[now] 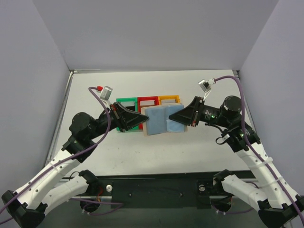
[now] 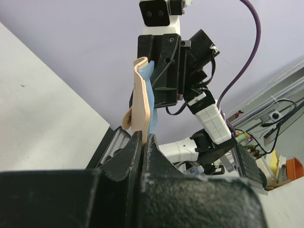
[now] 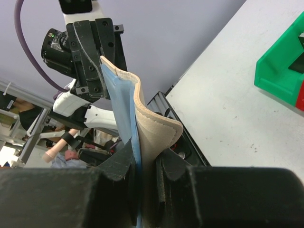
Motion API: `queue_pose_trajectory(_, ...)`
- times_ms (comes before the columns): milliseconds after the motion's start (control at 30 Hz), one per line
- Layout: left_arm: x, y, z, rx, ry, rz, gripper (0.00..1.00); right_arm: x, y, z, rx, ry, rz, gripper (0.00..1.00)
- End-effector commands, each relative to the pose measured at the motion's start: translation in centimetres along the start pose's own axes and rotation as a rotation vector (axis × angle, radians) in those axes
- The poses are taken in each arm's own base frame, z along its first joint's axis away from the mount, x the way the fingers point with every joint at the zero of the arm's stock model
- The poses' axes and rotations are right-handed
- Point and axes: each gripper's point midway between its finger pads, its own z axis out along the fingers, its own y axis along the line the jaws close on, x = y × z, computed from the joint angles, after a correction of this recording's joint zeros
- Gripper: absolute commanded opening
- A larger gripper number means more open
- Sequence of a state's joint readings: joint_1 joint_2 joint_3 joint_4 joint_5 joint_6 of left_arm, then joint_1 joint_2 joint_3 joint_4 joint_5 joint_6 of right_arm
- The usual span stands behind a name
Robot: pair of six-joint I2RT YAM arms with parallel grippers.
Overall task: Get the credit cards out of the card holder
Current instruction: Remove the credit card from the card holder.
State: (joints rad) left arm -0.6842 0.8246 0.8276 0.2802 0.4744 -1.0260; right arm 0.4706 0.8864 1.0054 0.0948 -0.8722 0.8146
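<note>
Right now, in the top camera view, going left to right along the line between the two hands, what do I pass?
left hand → card holder → right hand. Each hand is clamped on its own end of the open card holder.

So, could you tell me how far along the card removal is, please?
Done: the card holder is lifted and spread open. In hand: the left gripper and right gripper each clamp one edge. Left: no card shows outside it yet; all pulling remains.
</note>
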Motion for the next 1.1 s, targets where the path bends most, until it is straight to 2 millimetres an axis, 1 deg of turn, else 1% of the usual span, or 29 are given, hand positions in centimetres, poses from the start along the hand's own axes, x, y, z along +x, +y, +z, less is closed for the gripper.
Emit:
queue_pose_trajectory(0, -1.71, -2.92, -0.33, 0.046, -0.031, 0.059, 0.00, -0.71, 0.43, 0.09, -0.015, -0.016, -0.045, 0.02)
queue_pose_trajectory(100, -1.76, -3.04, -0.41, 0.037, -0.027, 0.064, 0.00, -0.65, 0.11, 0.17, -0.008, -0.012, -0.042, 0.00)
queue_pose_trajectory(167, -1.70, -2.96, -0.43, 0.035, -0.024, 0.060, 0.03, -0.68, 0.17, 0.20, -0.009, -0.014, -0.043, 0.00)
queue_pose_trajectory(367, -1.59, -2.85, -0.38, 0.037, -0.024, 0.053, 0.06, -0.70, 0.33, 0.15, -0.014, -0.014, -0.045, 0.00)
queue_pose_trajectory(467, -1.65, -2.96, -0.39, 0.044, -0.026, 0.056, 0.13, -0.65, 0.31, 0.13, -0.013, -0.013, -0.044, 0.00)
queue_pose_trajectory(600, -1.74, -3.44, -0.52, 0.058, -0.029, 0.059, 0.20, -0.58, -0.03, 0.19, -0.005, -0.014, -0.037, 0.00)
queue_pose_trajectory(833, -1.60, -3.26, -0.55, 0.056, -0.028, 0.055, 0.22, -0.56, -0.07, 0.22, -0.006, -0.013, -0.037, 0.00)
queue_pose_trajectory(967, -1.68, -3.56, -0.67, 0.067, -0.033, 0.060, 0.29, -0.54, -0.15, 0.26, -0.005, -0.012, -0.036, 0.00)
queue_pose_trajectory(1067, -1.70, -3.60, -0.72, 0.068, -0.033, 0.061, 0.31, -0.44, -0.24, 0.29, -0.005, -0.010, -0.032, 0.00)
